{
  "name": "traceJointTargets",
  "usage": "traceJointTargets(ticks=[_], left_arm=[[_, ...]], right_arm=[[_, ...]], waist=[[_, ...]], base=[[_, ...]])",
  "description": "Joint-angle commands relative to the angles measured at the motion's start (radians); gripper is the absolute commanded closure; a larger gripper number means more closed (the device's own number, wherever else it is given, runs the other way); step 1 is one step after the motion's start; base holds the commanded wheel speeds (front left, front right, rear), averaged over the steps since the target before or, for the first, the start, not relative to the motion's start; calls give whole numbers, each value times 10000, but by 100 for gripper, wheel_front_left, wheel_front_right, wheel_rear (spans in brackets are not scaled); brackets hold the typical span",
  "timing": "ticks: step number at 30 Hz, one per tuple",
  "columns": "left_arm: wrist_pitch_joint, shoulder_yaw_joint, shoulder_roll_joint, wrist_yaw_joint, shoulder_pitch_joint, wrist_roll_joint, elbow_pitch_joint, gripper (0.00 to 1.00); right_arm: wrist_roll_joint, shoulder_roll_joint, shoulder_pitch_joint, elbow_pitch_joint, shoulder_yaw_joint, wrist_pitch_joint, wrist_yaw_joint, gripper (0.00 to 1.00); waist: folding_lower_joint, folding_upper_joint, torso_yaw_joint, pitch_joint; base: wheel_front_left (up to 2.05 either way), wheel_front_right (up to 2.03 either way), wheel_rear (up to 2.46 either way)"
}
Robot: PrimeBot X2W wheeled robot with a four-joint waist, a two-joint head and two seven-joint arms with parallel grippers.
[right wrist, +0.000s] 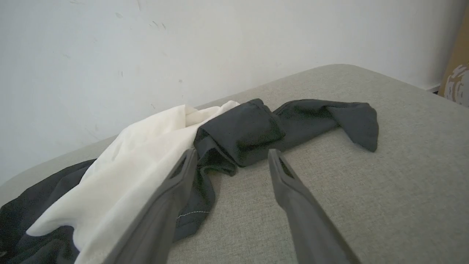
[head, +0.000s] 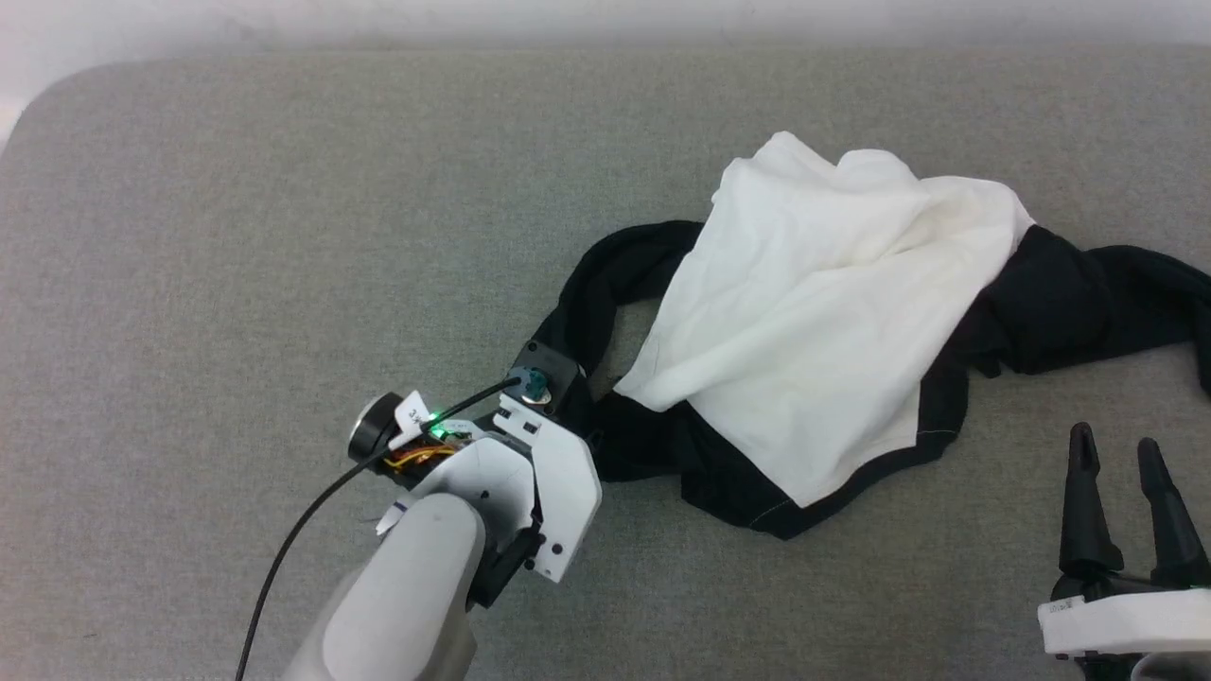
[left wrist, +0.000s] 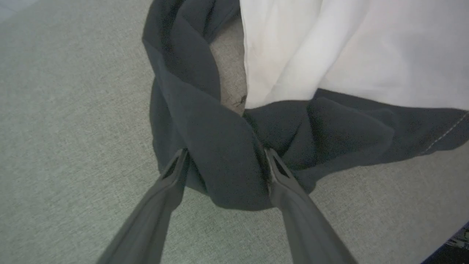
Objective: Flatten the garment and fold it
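Right gripper [head: 1114,445] stands wide at the lower right, apart from the garment [head: 814,312]. The garment lies crumpled right of centre on a grey cloth surface [head: 236,236], with much bare room at the left and a pale wall [head: 605,19] along the top.

In the left wrist view, the left gripper [left wrist: 225,161] is wide also, one finger on each side of a black fold at the centre.

In the right wrist view, bare surface lies at the right, and its rounded edge meets the wall behind.

Even, soft overhead light; faint shadows; wrist views dimmer, slightly blurred, with wide-angle edge stretch.
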Motion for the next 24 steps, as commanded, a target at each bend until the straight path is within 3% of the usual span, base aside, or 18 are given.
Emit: traceJointTargets(ticks=[1,2,3,4,10,15,20,24], left_arm=[[-90,3,-48,-41,-170,-68,122,0],[-174,-25,-71,-45,-219,-95,275,0],[-296,-74,-87,-54,-274,-125,400,67],[-473,-106,-122,-64,-318,-209,498,100],[-991,-398,-117,-124,-527,-717,1127,100],[-1633,-63,-148,-29,-680,-1100,1265,100],[-2210,752,113,454,-582,-1501,852,100],[-2604,1775,667,1179,55,-1799,182,100]], right_arm=[[55,16,-139,29,13,-47,-7,0],[47,16,-176,48,18,-47,-7,0],[42,16,-213,62,23,-47,-7,0],[38,16,-245,72,24,-47,-7,0],[36,16,-339,141,-1,-47,-7,0],[26,16,-300,255,-61,-47,-7,0],[5,16,-176,337,-86,-47,-7,0],[-18,16,-59,374,-108,-47,-7,0]], waist=[[-2,0,25,107],[-2,0,18,134],[-2,0,11,165],[-2,0,8,188],[-2,0,37,251],[-2,0,149,73],[-2,0,282,-217],[-2,0,364,-365]], base=[[0,0,0],[0,0,0],[0,0,0],[0,0,0],[0,0,0],[0,0,0],[0,0,0],[0,0,0]])
